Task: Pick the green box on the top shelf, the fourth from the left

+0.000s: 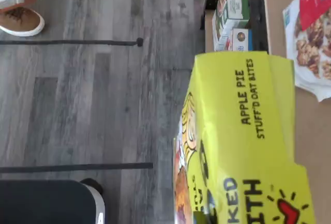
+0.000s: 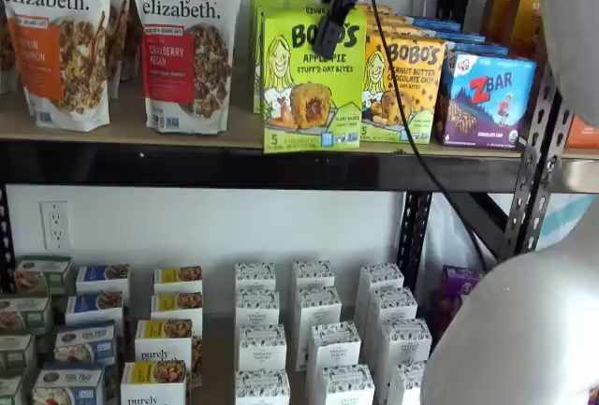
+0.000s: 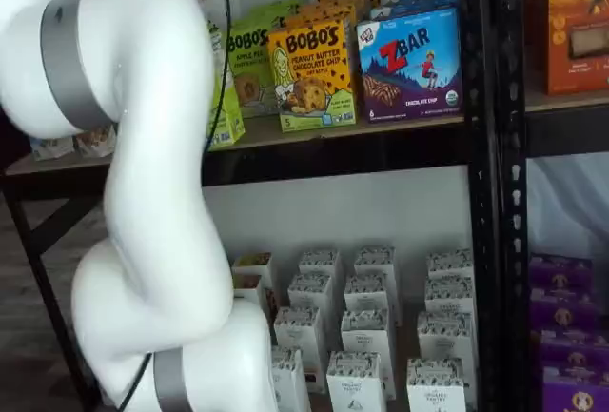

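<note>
The green box (image 2: 312, 79) reads "BOBO'S APPLE PIE STUFF'D OAT BITES". The orange box (image 2: 402, 88) reads "BOBO'S PEANUT BUTTER CHOCOLATE CHIP". The blue box (image 2: 486, 99) reads "ZBAR". The granola bags (image 2: 185, 42) read "purely elizabeth."

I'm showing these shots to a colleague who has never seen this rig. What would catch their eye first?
Probably the green box, bright lime at the front edge of the top shelf, pulled ahead of its row, with the gripper coming down on its top; whether the fingers have closed cannot be told. In the wrist view the same box fills much of the lower right. Next, the bulky white arm blocks much of a shelf view.
</note>
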`<control>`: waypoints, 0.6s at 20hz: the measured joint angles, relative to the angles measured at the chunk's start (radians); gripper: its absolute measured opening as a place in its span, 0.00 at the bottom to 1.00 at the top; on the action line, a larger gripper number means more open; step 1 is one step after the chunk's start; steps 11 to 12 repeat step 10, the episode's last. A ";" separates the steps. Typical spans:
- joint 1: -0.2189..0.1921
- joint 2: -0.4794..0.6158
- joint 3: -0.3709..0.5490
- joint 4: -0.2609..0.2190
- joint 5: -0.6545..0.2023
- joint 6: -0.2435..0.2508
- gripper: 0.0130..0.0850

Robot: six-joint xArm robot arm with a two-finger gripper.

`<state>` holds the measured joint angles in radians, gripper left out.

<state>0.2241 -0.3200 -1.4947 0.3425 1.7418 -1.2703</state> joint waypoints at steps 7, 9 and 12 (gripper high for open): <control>-0.020 -0.051 0.086 0.007 -0.023 -0.028 0.17; -0.029 -0.065 0.108 0.011 -0.030 -0.039 0.17; -0.034 -0.070 0.115 0.015 -0.030 -0.044 0.17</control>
